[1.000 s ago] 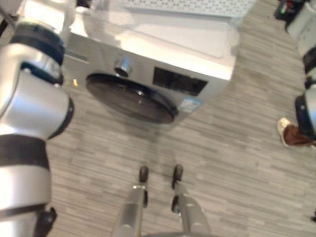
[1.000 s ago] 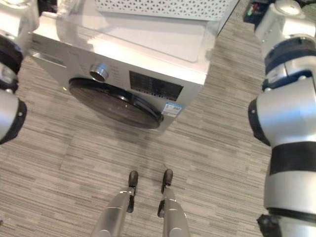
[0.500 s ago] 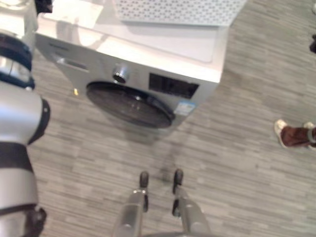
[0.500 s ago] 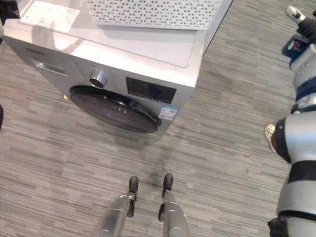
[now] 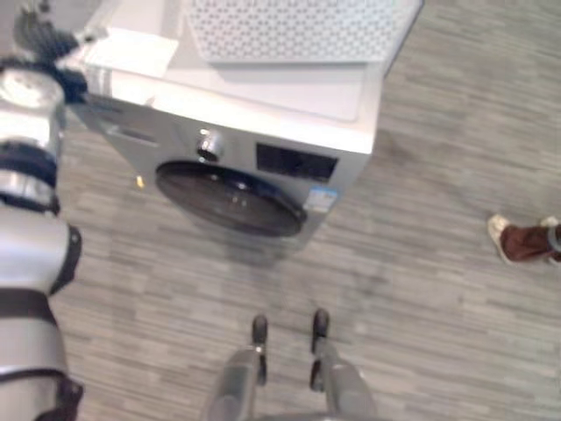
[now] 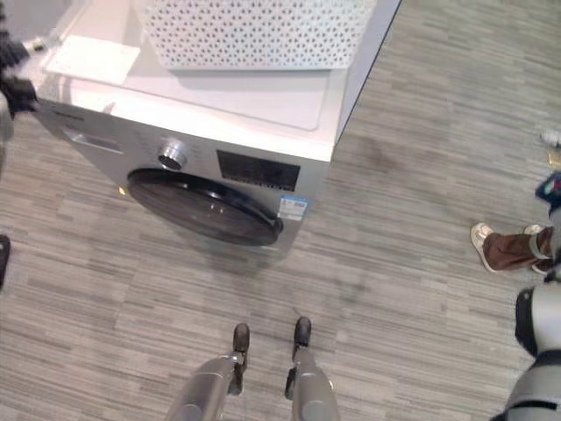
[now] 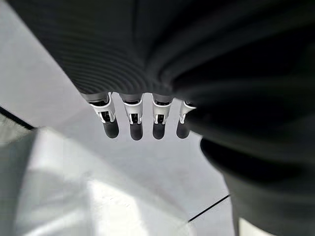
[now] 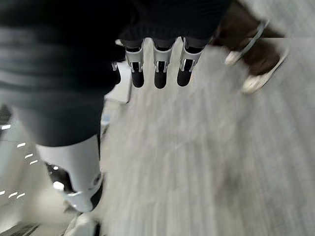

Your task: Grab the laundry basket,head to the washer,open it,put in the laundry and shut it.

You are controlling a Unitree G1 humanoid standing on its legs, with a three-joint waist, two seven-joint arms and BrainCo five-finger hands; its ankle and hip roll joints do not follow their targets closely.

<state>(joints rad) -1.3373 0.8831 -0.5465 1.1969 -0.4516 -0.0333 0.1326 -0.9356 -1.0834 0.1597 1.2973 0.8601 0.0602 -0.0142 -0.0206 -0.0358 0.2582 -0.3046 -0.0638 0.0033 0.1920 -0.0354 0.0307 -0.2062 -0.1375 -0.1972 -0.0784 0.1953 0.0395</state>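
Observation:
A white perforated laundry basket (image 5: 289, 26) stands on top of the silver washer (image 6: 263, 105). The washer's round dark door (image 5: 232, 197) is shut, with a knob (image 5: 208, 143) and a dark display panel (image 5: 295, 163) above it. My left hand (image 5: 39, 33) is raised by the washer's top left corner, apart from the basket. In its wrist view the fingers (image 7: 135, 123) are straight beside the white washer top and hold nothing. My right hand's fingers (image 8: 155, 73) hang straight above the floor, far to the right of the washer. What lies inside the basket is hidden.
A white sheet (image 6: 92, 60) lies on the washer top, left of the basket. A person's shoes (image 6: 500, 246) stand on the grey plank floor (image 5: 421, 289) at the right, also seen past my right hand's fingers (image 8: 256, 81). Open floor stretches in front of the washer.
The camera has shifted, so more of the washer top and basket shows. Both arms have swung outward, away from the basket, toward the edges of the views.

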